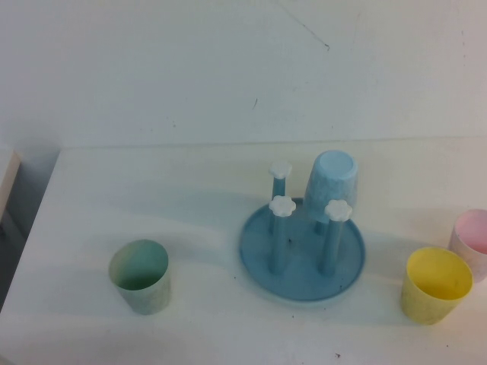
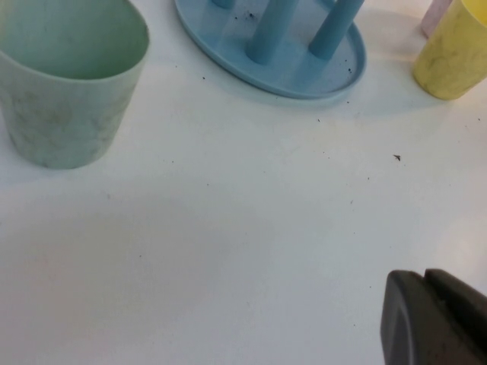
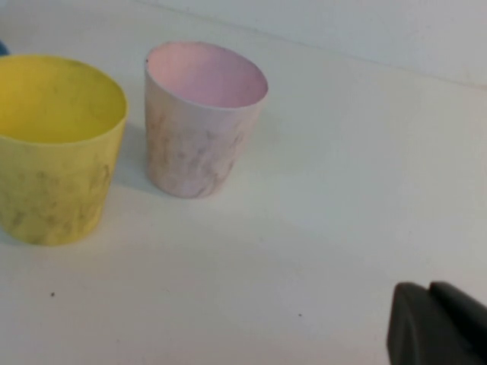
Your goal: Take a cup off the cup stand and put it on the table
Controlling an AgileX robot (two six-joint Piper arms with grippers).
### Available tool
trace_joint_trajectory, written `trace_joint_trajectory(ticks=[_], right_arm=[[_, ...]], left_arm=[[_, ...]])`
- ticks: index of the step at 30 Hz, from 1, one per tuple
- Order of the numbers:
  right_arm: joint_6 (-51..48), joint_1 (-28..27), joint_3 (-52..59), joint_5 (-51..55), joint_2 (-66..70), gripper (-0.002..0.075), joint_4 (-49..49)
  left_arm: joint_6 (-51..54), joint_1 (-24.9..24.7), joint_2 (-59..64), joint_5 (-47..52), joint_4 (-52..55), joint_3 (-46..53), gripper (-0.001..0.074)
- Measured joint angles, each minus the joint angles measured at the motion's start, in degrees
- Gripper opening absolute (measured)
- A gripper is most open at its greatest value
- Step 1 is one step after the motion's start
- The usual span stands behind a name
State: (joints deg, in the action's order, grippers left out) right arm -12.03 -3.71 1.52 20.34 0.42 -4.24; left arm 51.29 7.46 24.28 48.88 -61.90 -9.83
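The yellow cup (image 1: 437,284) stands upright, mouth up, on the white table (image 1: 152,198), to the robot's right of the cup stand (image 1: 302,256) and clear of its rim. As far as the pictures show, that part of the task is done: the cup is off the pegs and resting on the tabletop. A pink cup (image 1: 473,240) stands just beside it, farther right. On the stand, one light blue cup (image 1: 332,185) sits upside down over a peg; the other three white-knobbed pegs are bare. A pale green cup (image 1: 140,275) stands on the table well to the left. The left gripper (image 2: 437,319) hangs low over bare table near the green cup, jaws closed on nothing. The right gripper (image 3: 440,325) hangs near the yellow and pink cups, likewise closed and empty.
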Motion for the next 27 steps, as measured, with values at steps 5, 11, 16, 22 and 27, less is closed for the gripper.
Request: trace_joint_trajectory(ticks=[5, 11, 16, 22, 27], right_arm=[[-0.5, 0.0, 0.0, 0.0, 0.0, -0.0001, 0.1], [-0.5, 0.0, 0.0, 0.0, 0.0, -0.0001, 0.3], [-0.5, 0.0, 0.0, 0.0, 0.0, -0.0001, 0.3], [-0.5, 0.0, 0.0, 0.0, 0.0, -0.0001, 0.3], [-0.5, 0.0, 0.0, 0.0, 0.0, -0.0001, 0.4]], left_arm=[[0.0, 0.0, 0.0, 0.0, 0.0, 0.0, -0.0002], [0.0, 0.0, 0.0, 0.0, 0.0, 0.0, -0.0001], [0.0, 0.0, 0.0, 0.0, 0.0, 0.0, -0.0002], [0.0, -0.9, -0.7, -3.0, 2.2, 0.2, -0.0001], [-0.9, -2.2, -4.7, -13.5, 5.9, 1.0, -0.0002]])
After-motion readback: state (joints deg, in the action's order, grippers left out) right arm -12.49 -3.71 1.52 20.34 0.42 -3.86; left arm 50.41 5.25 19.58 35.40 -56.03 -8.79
